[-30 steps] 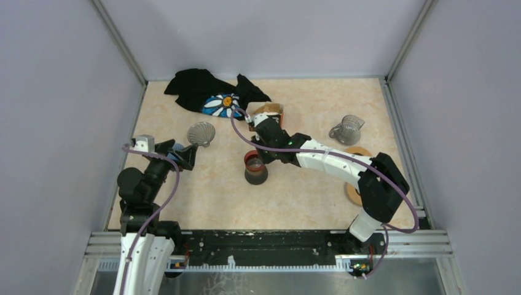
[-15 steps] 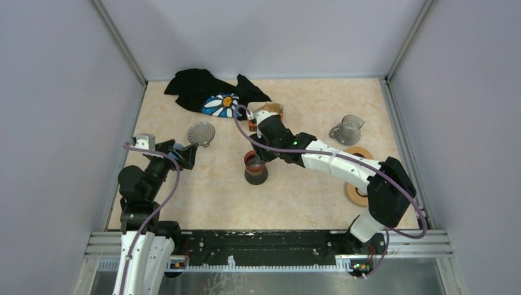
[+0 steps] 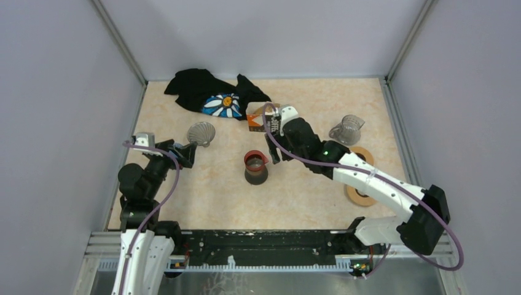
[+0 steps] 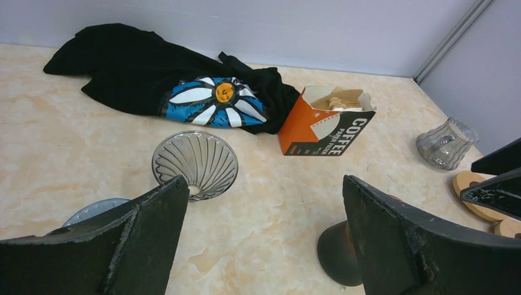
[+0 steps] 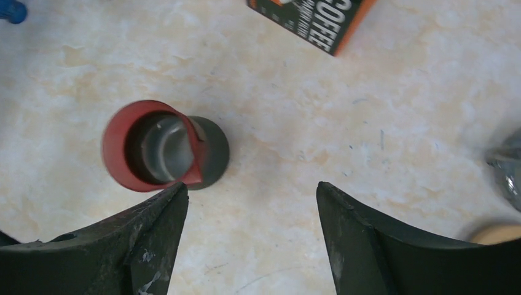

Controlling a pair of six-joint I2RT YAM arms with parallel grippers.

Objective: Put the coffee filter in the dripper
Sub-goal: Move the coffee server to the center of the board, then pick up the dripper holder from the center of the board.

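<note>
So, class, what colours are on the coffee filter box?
The coffee filter box is orange with a black, white-lettered front; clearest in the left wrist view.

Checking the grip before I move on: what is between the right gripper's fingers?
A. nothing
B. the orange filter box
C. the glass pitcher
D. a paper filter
A: in the right wrist view the right gripper has its jaws open over the table, beside the red-rimmed cup, with nothing between them.
</note>
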